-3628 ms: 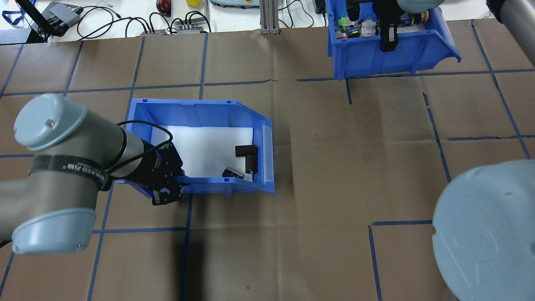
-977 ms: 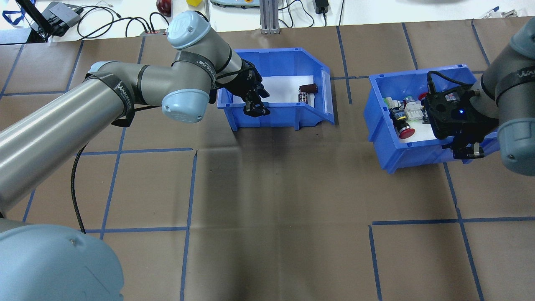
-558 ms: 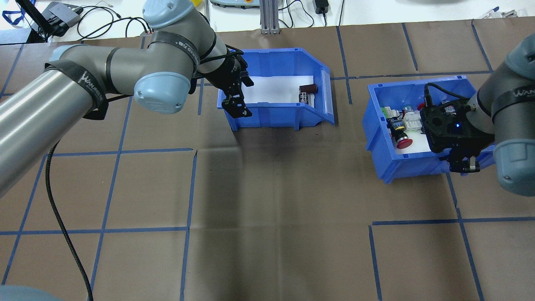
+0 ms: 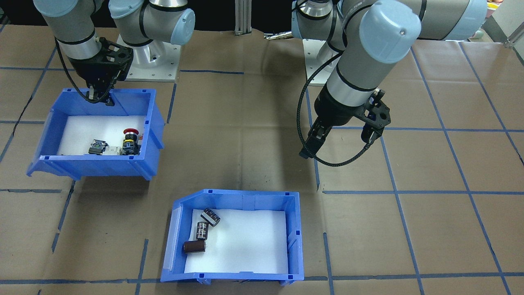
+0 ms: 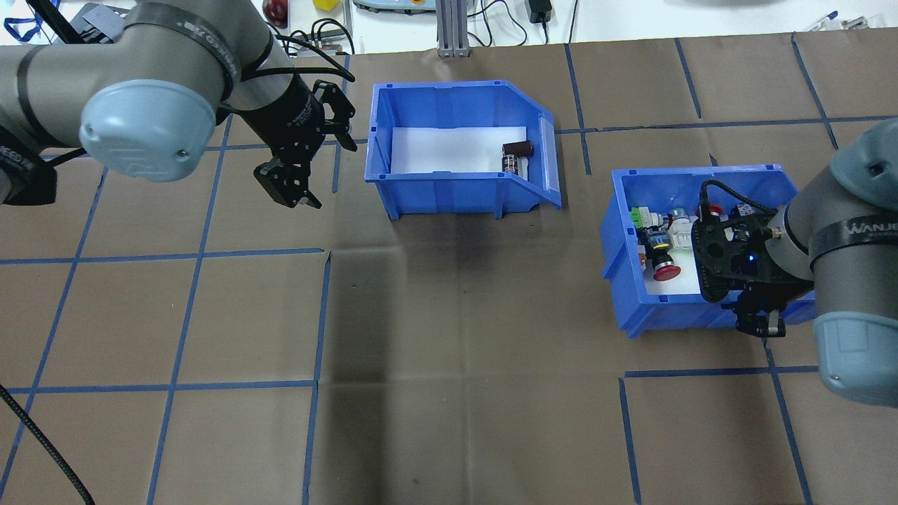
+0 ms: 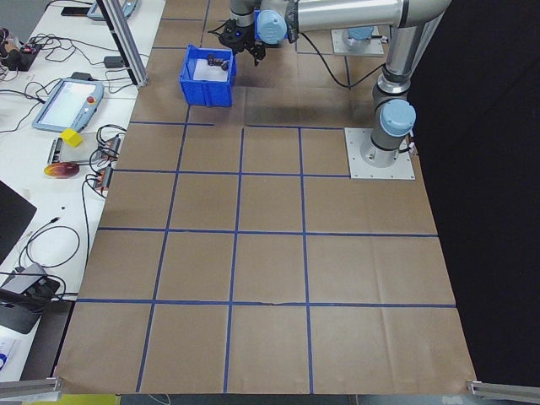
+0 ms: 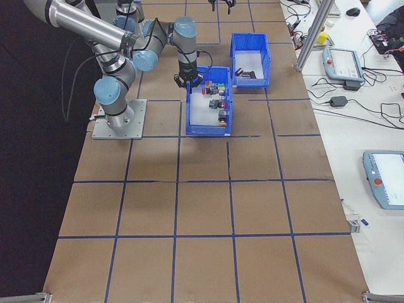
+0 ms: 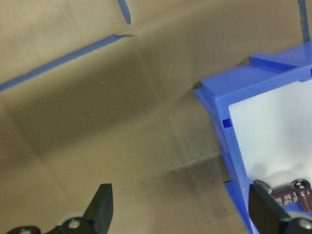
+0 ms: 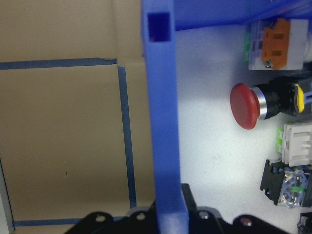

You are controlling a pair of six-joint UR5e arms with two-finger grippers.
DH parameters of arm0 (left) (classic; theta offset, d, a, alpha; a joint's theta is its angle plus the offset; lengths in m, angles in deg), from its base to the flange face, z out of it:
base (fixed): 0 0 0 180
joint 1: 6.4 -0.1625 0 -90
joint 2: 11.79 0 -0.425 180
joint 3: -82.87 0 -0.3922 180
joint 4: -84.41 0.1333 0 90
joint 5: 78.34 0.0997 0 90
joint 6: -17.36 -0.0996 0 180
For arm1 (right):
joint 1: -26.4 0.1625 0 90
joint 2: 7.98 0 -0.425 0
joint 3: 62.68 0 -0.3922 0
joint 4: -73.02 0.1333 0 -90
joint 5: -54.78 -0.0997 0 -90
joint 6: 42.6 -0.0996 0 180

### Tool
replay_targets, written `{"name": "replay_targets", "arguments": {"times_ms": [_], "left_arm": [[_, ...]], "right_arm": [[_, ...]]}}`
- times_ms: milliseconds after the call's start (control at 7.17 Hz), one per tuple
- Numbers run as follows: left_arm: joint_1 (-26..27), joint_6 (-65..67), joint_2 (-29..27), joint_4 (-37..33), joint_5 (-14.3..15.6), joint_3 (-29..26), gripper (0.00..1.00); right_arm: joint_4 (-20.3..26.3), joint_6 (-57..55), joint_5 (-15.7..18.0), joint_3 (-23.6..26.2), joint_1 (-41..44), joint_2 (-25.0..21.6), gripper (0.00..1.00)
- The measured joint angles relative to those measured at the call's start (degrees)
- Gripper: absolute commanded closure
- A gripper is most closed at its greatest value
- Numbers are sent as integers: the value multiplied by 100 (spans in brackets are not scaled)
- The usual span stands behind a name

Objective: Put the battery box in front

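Note:
The battery box (image 5: 449, 193) is a blue open-top bin with a white liner and dark cylinders (image 5: 518, 156) at its sloped end. It stands alone at the far middle of the table, near the operators' edge (image 4: 245, 200). My left gripper (image 5: 330, 175) hangs open and empty just left of the box, apart from it (image 4: 335, 143). Its wrist view shows the box's corner (image 8: 219, 102) to the right of the spread fingertips (image 8: 102, 204). My right gripper (image 5: 758, 319) is shut on the near wall of the switch bin (image 5: 673, 315), the blue wall (image 9: 163, 122) between its fingers.
The switch bin (image 4: 94, 168) holds coloured push-buttons, a red one (image 9: 243, 105) among them. Cables and an aluminium post (image 5: 449, 28) lie beyond the table's far edge. Brown paper with blue tape lines (image 5: 238, 251) covers the table.
My left gripper has let go of the battery box's wall and drawn away to the left, open. The right arm has pulled the switch bin nearer the robot. The battery box has moved to the far middle of the table.

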Motion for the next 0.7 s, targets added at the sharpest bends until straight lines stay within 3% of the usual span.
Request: {"name": "replay_targets", "arguments": {"times_ms": [279, 698], "left_arm": [[-151, -1674, 365, -711, 441, -51, 1], [-117, -4452, 857, -1268, 329, -119, 1]], "right_arm": [[0, -300, -24, 71, 570, -83, 93], [10, -1554, -24, 113, 1765, -59, 93]]}}
